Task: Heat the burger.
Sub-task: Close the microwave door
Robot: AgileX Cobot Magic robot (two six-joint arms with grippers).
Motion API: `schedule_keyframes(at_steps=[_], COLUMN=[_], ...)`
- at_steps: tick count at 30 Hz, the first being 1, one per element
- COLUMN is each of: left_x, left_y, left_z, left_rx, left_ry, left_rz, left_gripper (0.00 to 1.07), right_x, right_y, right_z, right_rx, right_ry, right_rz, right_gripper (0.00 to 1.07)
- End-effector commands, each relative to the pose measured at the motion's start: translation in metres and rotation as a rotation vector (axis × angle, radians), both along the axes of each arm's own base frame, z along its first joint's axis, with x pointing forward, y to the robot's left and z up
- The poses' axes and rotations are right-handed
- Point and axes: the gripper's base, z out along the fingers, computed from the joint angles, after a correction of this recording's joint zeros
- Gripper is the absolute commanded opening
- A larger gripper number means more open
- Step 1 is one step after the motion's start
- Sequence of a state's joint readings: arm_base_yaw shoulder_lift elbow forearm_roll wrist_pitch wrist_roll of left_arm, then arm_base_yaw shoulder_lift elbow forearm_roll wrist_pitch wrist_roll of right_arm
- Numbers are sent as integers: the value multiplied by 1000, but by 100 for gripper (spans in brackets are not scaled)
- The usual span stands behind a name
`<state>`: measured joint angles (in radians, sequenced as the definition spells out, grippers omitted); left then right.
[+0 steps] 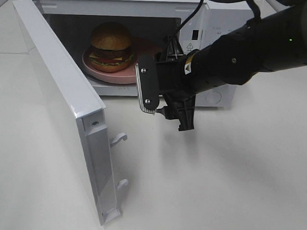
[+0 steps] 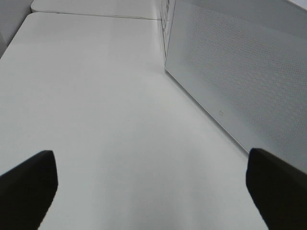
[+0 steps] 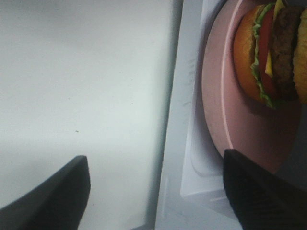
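The swung-out microwave door [image 1: 67, 116] stood nearest. The burger [image 1: 111, 46] sat on a pink plate [image 1: 102, 72] inside the microwave [image 1: 223, 26], just behind the right gripper [image 1: 167, 118], whose spread, empty jaws hid the plate's right edge. The left gripper [image 2: 153, 191], jaws apart, hovered over the counter [image 2: 96, 96].

— High camera?
— Looks down from above and in front, at middle distance, onto the table [image 1: 232, 189] and into the open microwave [image 1: 218, 26].
— Left wrist?
— Sits low over the table, faces along the outer side of the door [image 2: 240, 72], close by.
— Right wrist?
— Hangs very near the microwave's sill; shares plate [image 3: 216, 96] and burger [image 3: 268, 52] with the high camera.
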<state>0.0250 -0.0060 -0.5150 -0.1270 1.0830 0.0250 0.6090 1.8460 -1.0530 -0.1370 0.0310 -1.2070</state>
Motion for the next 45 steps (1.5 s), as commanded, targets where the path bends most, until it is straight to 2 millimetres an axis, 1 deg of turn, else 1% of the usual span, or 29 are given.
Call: schedule_keyframes(at_steps=[1,6,8,11,14,16,17,19,22,24,26,27,28,29,30,31,32,33,34,35,36,37,38,39,41,42,43,44,45], left_x=[-1,-1,-1,-1,-1,-1,-1,-1,-1,-1,-1,-1,-1,-1,-1,-1,-1,-1,-1,-1,-1,-1,-1,-1,-1,-1,-1,-1,-1], left_y=[0,0,0,0,0,0,0,0,0,0,0,0,0,0,0,0,0,0,0,0,0,0,0,0,0,0,0,0,0], left_z=[1,1,1,1,1,1,1,1,1,1,1,1,1,1,1,1,1,1,1,1,1,1,1,1,1,1,1,1,1], left_rx=[-1,-1,-1,-1,-1,-1,-1,-1,-1,-1,-1,-1,-1,-1,-1,-1,-1,-1,-1,-1,-1,-1,-1,-1,-1,-1,-1,-1,-1], left_ry=[-28,-28,-28,-28,-28,-28,-28,-28,-28,-28,-28,-28,-28,-28,-28,-28,-28,-28,-28,-28,-28,-28,-28,-28,-28,-28,-28,-28,-28], left_rz=[-1,-1,-1,-1,-1,-1,-1,-1,-1,-1,-1,-1,-1,-1,-1,-1,-1,-1,-1,-1,-1,-1,-1,-1,-1,-1,-1,-1,-1], left_gripper=[100,100,100,100,100,100,100,100,100,100,100,100,100,100,100,100,100,100,100,100,100,100,100,100,100,100,100,100,100], right_x=[-12,-21,-33,-42,-45,-54,-54,-58,-60,-68,-70,-76,-76,-82,-82,-84,-91,-91,-95,-104,-104,-115,-115,-127,-131,-144,-150,-150,-164], right_y=[-12,-23,-35,-41,-43,-49,-49,-60,-64,-84,-89,-101,-101,-111,-111,-117,-129,-129,-134,-147,-147,-157,-157,-162,-164,-169,-171,-171,-176], right_z=[9,13,17,22,25,35,35,44,45,53,56,60,60,67,67,72,80,80,84,93,93,104,104,114,118,127,132,132,139], right_rx=[39,57,85,136,164,308,308,378,382,370,367,363,363,395,395,425,478,478,493,515,515,531,531,543,557,585,596,596,610], right_ry=[1,17,36,59,72,159,159,238,261,343,358,403,403,430,430,441,464,464,470,472,472,465,465,446,439,427,420,420,411], right_rz=[-39,-79,-125,-184,-217,-398,-398,-558,-600,-766,-803,-908,-908,-1012,-1012,-1074,-1199,-1199,-1243,-1318,-1318,-1360,-1360,-1369,-1374,-1379,-1377,-1377,-1379], right_gripper=[74,74,74,74,74,77,77,82,83,83,83,82,82,81,81,80,79,79,78,77,77,77,77,76,76,76,76,76,76])
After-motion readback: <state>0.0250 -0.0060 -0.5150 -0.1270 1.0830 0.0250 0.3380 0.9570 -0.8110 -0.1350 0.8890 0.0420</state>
